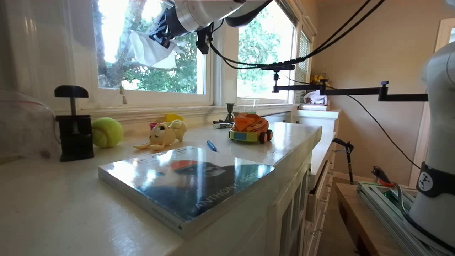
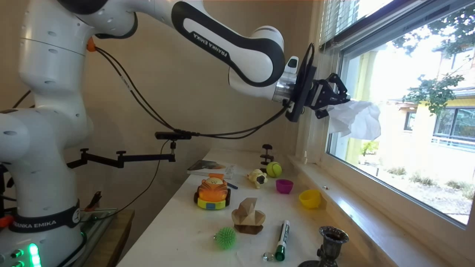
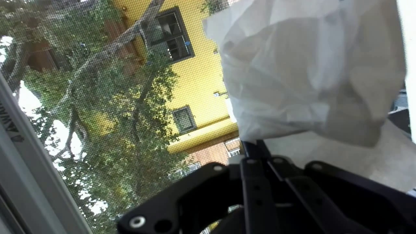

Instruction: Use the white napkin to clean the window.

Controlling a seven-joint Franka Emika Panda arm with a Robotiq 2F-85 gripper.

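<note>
The white napkin (image 1: 153, 53) is a crumpled, hanging sheet in front of the window (image 1: 153, 82). In an exterior view it spreads out beyond the fingertips (image 2: 358, 120) against the glass pane (image 2: 400, 159). My gripper (image 2: 337, 105) is shut on the napkin and holds it high above the sill; it also shows in an exterior view (image 1: 160, 37). In the wrist view the fingertips (image 3: 255, 148) pinch the napkin (image 3: 305, 74), which covers the upper right. The window (image 3: 113, 130) fills the left of that view. I cannot tell whether the napkin touches the glass.
Below lies a white counter (image 2: 178, 233) with an orange toy car (image 2: 213, 193), a tennis ball (image 1: 107, 132), a book (image 1: 188, 181), a yellow toy (image 1: 164, 135), a yellow cup (image 2: 310, 199) and a candlestick (image 2: 331, 243). The window frame (image 3: 35, 156) edges the wrist view's left.
</note>
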